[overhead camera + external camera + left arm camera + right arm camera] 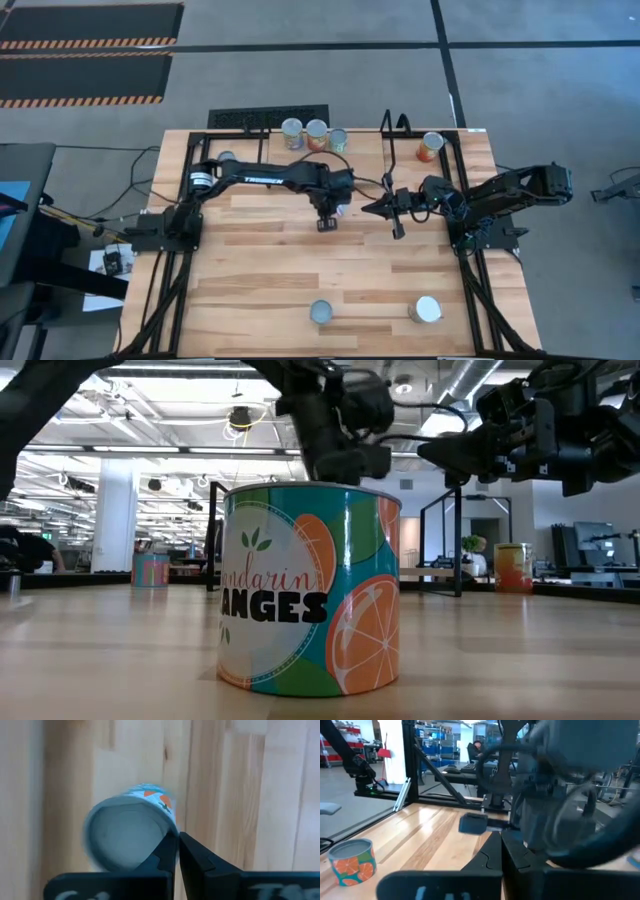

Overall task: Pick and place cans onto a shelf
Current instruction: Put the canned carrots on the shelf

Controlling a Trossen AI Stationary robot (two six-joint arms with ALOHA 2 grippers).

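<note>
My left gripper (326, 222) is shut at mid-table, pointing down, beside a small blue-labelled can (131, 834) that stands below it with its grey top up (341, 209). My right gripper (368, 209) is shut and empty, held level just right of the left one. Three cans (316, 133) stand along the far edge between the shelf's black wire frames (392, 137). One can (432, 147) stands at the far right, another (228, 157) by the left arm. Two more cans (321, 313) (427, 310) stand near the front edge. My left gripper comes from above with its fingers shut. Its fingertips (172, 845) stand at the rim of the can's top (159, 836). I cannot tell whether they touch it. The can stands on the table.
The mandarin-orange can (310, 590) fills the low view's front. The table's middle (300, 260) between the arms and the front cans is bare planks. Black frame rails (470, 270) run along both table sides.
</note>
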